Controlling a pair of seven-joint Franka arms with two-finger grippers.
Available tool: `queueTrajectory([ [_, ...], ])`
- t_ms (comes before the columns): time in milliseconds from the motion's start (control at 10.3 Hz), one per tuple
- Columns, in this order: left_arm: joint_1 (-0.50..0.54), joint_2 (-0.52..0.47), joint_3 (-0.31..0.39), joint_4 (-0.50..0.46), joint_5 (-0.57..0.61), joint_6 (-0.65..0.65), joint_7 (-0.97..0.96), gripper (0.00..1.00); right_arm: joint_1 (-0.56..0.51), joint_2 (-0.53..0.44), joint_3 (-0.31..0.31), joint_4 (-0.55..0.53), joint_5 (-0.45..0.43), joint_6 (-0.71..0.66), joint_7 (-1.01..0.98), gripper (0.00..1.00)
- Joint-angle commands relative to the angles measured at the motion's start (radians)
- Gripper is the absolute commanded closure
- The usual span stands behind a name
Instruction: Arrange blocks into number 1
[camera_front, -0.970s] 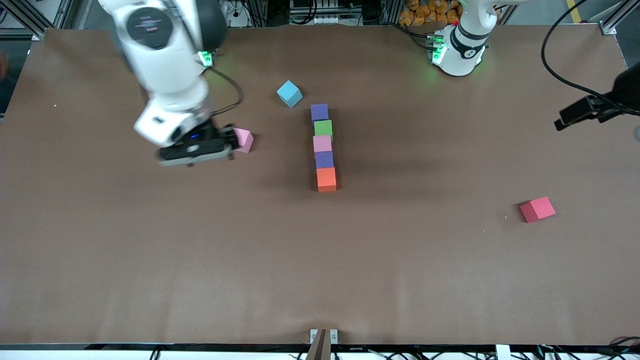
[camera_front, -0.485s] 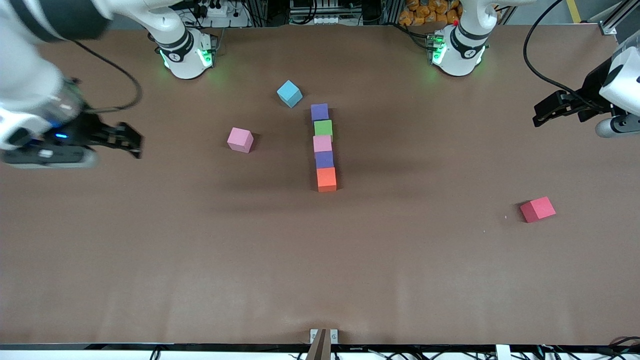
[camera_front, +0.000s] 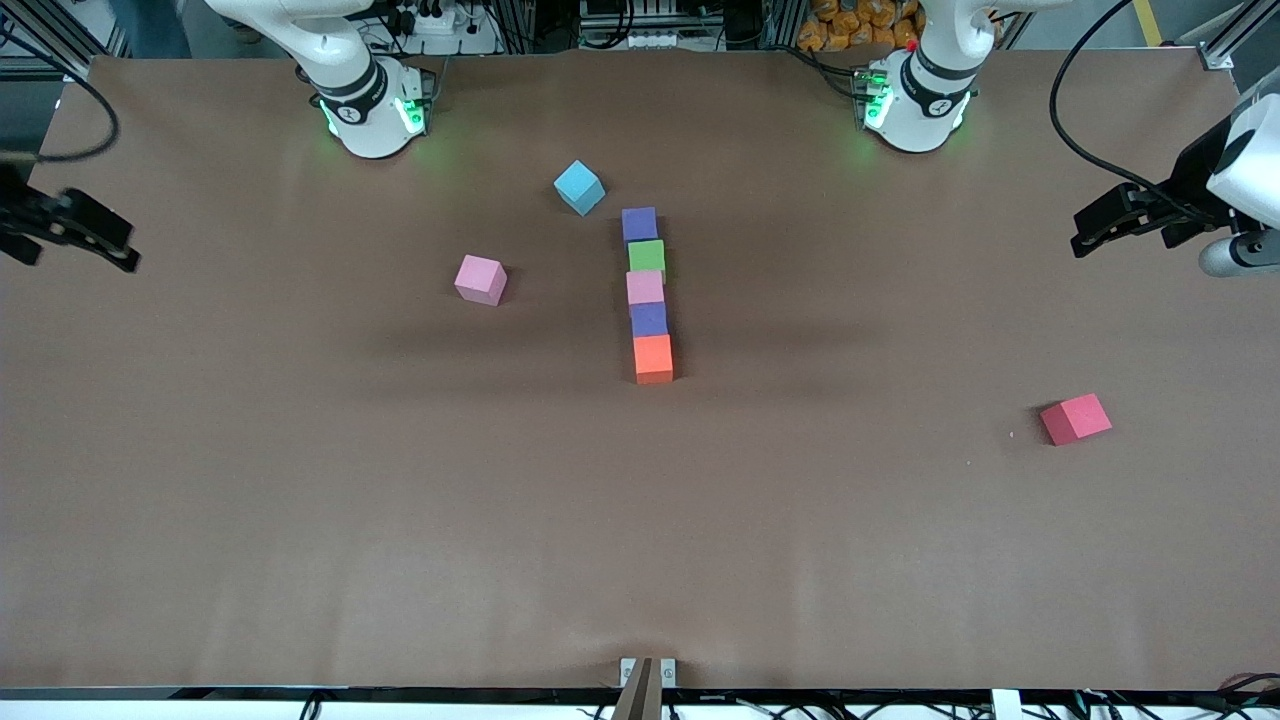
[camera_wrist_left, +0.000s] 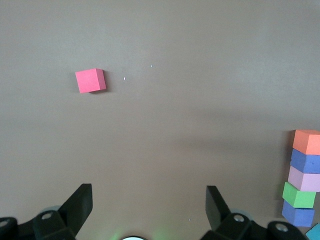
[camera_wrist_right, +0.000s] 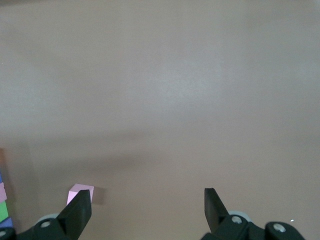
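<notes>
Left gripper (camera_wrist_left: 147, 205) gaped empty over left arm's table end; right gripper (camera_wrist_right: 145, 207) likewise, right arm's end; small matte foam cubes (camera_front: 648, 293) lined mid-table.

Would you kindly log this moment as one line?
left gripper: open, empty | right gripper: open, empty | block column: five | loose blocks: pink, light blue, red
</notes>
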Motion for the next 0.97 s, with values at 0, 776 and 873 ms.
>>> queueTrajectory([
  [0,0.054,-0.016,-0.053,-0.021,0.025,0.019,0.027,0.0,-0.018,-0.041,0.006,-0.022,0.016,-0.05,-0.051,0.0],
  [776,0.059,-0.009,-0.049,-0.013,0.025,0.009,0.036,0.0,-0.027,-0.071,-0.006,-0.109,0.015,-0.038,-0.109,0.0],
  [873,0.059,-0.009,-0.049,-0.011,0.025,0.009,0.036,0.0,-0.027,-0.071,-0.006,-0.111,0.015,-0.038,-0.109,0.0],
])
